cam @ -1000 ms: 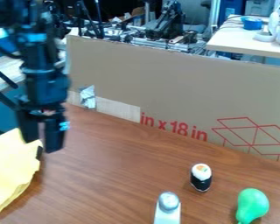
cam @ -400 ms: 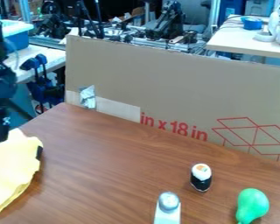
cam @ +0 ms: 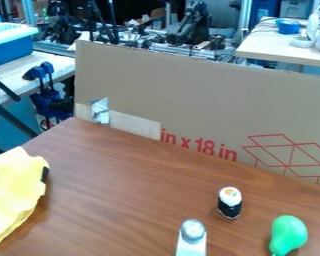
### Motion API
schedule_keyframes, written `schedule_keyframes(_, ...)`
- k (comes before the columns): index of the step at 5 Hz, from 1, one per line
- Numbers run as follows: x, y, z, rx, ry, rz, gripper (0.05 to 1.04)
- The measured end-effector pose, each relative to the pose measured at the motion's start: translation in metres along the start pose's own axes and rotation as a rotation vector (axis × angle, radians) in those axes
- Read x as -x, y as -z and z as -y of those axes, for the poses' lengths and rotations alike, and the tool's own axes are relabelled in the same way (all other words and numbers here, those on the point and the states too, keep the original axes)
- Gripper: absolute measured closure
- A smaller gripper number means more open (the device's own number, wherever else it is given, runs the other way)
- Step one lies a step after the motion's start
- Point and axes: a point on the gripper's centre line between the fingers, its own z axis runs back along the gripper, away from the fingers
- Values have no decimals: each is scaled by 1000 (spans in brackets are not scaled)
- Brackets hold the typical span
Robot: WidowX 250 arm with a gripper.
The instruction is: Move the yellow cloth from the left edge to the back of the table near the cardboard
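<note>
A folded yellow cloth (cam: 14, 192) lies at the left edge of the brown wooden table (cam: 122, 185), with a small black patch on its right side. A sushi roll (cam: 230, 202), white on top with an orange and green centre and a black wrap, stands upright right of centre. Below it and to the left is a silver-topped, pale object (cam: 191, 239), cut off by the bottom edge. At the lower right sits a green pear-shaped object (cam: 288, 234), its narrow end toward the bottom edge.
A cardboard panel (cam: 203, 105) with red print and silver tape stands along the table's back edge. Behind it are a cluttered bench and a pale table (cam: 283, 45) at the upper right. Blue clamps (cam: 42, 75) and a blue bin (cam: 9, 47) are at the upper left.
The arm and gripper, earlier above the yellow cloth's right side, have moved left and out of the frame. The cloth and the tabletop objects have not moved.
</note>
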Motion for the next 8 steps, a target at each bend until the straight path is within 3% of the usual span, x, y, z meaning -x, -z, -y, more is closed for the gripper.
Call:
schedule_keyframes(1, -17, 24, 0, 33, 23, 47, 82)
schedule_keyframes(2, -30, 39, 2, -2, -42, 110, 82)
schedule_keyframes(4, -51, 45, 11, 12, -48, 168, 82)
schedule_keyframes(5, -59, 45, 6, 23, -101, 168, 82)
schedule_keyframes(6, -85, 31, -3, 11, -134, 172, 82)
schedule_keyframes(7, -139, 14, 5, 41, -121, 133, 82)
schedule_keyframes(8, -189, -15, 25, 28, -31, 144, 82)
